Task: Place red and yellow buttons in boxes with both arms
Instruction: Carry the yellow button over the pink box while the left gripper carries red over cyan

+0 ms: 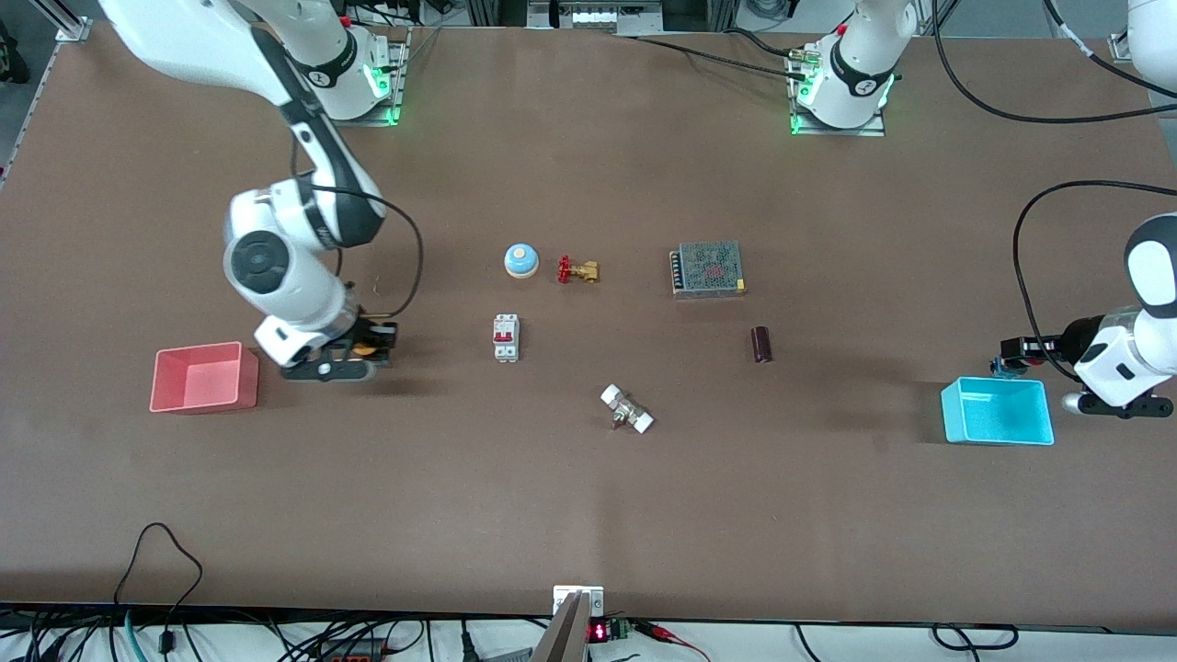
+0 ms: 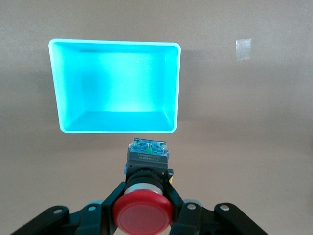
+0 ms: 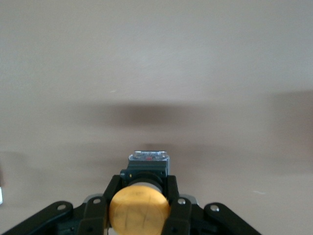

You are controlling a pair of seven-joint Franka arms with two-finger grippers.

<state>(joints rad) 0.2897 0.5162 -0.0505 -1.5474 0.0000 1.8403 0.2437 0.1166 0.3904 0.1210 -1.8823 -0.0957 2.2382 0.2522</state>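
My left gripper is shut on the red button, gripping its black base below the cap. It hangs over bare table just outside the rim of the cyan box, which shows open and empty in the left wrist view. My right gripper is shut on the orange-yellow button, seen as an orange spot in the front view. It is low over the table beside the pink-red box, which is empty and out of the right wrist view.
In the table's middle are a blue dome with a cream top, a brass valve with a red handle, a white breaker, a metal mesh unit, a dark cylinder and a white fitting.
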